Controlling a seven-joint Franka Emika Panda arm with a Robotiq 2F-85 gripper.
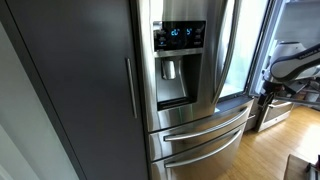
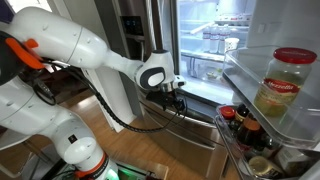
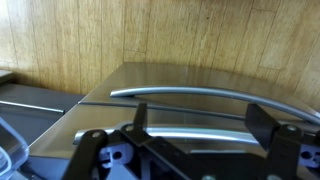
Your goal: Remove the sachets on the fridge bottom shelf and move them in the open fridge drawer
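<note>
On the white arm [image 2: 90, 50], gripper [image 2: 176, 92] hangs at the bottom edge of the open fridge [image 2: 205, 40], fingers [image 3: 275, 135] spread wide, nothing between them; steel-fronted, bar-handled fridge drawer [image 1: 190, 118] sits just under it toward 6 o'clock; sachets too small to pick out.

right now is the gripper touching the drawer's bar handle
Cannot tell. In the wrist view the gripper, jaws open, overlaps the nearer bar handle, but that view shows neither a gap nor contact plainly.
</note>
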